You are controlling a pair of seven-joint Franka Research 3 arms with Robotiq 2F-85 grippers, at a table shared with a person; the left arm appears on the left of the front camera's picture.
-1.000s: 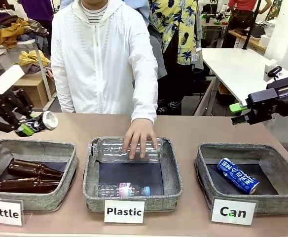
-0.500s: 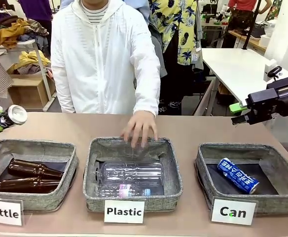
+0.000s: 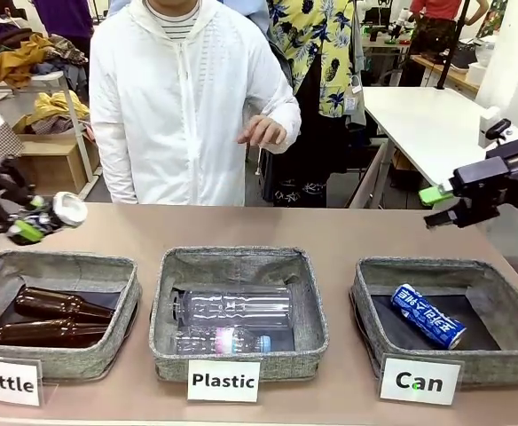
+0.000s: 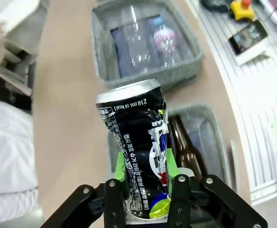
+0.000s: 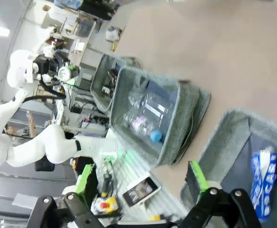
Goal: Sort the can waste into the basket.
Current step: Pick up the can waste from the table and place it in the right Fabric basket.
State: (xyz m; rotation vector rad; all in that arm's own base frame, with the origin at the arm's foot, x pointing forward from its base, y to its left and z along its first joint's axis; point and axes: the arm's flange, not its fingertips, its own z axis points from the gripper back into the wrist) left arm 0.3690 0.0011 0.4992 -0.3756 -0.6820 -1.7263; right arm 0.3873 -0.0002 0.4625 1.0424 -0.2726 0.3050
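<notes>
The left hand (image 3: 30, 224) grips the black can (image 4: 138, 152) between its green pads, above the surface's left end, behind the Bottle bin (image 3: 55, 266). The right hand (image 3: 443, 206) hangs open beyond the Can basket (image 3: 365, 306), where the blue can (image 3: 427, 315) lies. The person's hand (image 3: 263, 131) is raised at chest height.
</notes>
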